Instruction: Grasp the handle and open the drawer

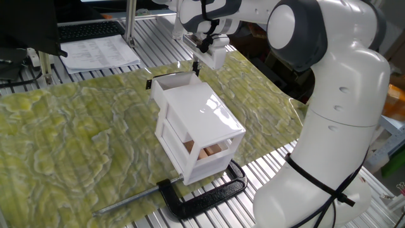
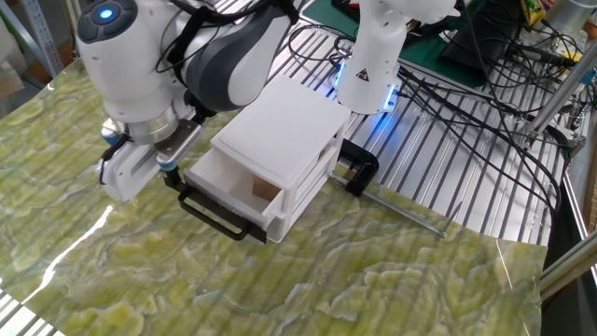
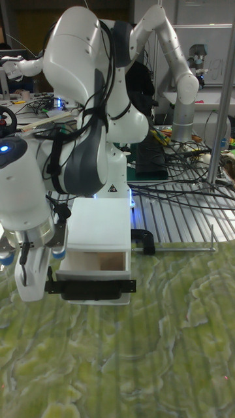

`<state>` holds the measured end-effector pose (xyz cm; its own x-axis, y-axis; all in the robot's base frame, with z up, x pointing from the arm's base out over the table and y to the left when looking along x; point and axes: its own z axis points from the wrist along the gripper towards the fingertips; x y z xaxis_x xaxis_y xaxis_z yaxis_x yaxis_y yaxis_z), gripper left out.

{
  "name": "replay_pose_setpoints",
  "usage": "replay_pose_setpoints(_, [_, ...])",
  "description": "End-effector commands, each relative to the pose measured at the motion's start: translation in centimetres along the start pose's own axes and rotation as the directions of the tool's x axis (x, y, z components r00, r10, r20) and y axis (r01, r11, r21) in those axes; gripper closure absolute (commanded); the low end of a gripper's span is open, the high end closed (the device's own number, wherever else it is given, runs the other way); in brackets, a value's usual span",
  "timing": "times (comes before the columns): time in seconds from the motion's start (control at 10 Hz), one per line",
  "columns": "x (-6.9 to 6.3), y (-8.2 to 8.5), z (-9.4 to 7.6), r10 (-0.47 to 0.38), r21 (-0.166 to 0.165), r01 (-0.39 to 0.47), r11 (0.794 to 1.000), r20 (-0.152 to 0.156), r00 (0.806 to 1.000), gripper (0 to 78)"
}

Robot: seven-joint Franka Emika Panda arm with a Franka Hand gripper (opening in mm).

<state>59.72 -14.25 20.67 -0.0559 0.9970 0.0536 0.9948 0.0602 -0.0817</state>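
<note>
The drawer (image 2: 227,193) sticks partly out of the white box (image 2: 280,126), showing a tan floor inside. Its handle (image 2: 215,217) is a black bar across the drawer front. My gripper (image 2: 172,177) is shut on the handle's left end. In the tall fixed view the handle (image 3: 91,286) runs across the drawer front (image 3: 98,299), with my gripper (image 3: 50,277) at its left end. From the far side, my gripper (image 1: 197,68) hangs just behind the drawer's rim (image 1: 172,80); the fingers are largely hidden there.
A large black C-clamp (image 1: 202,193) holds the box at the cloth's edge; it also shows as the clamp (image 2: 359,168). Green patterned cloth (image 2: 326,280) covers the table. My own arm's base with cables (image 2: 368,65) stands behind the box. Papers (image 1: 98,50) lie at the back.
</note>
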Motion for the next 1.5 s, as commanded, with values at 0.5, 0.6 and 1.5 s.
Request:
replay_pose_setpoints(0.5, [-0.22, 0.90, -0.49, 0.007, -0.003, -0.007, 1.000, -0.001, 1.000, 75.7])
replay_pose_setpoints(0.6, [-0.22, 0.93, -0.45, 0.006, -0.003, -0.006, 1.000, -0.001, 1.000, 75.7])
replay_pose_setpoints(1.5, [-0.38, 1.44, -0.24, 0.006, -0.003, -0.006, 1.000, 0.000, 1.000, 75.7])
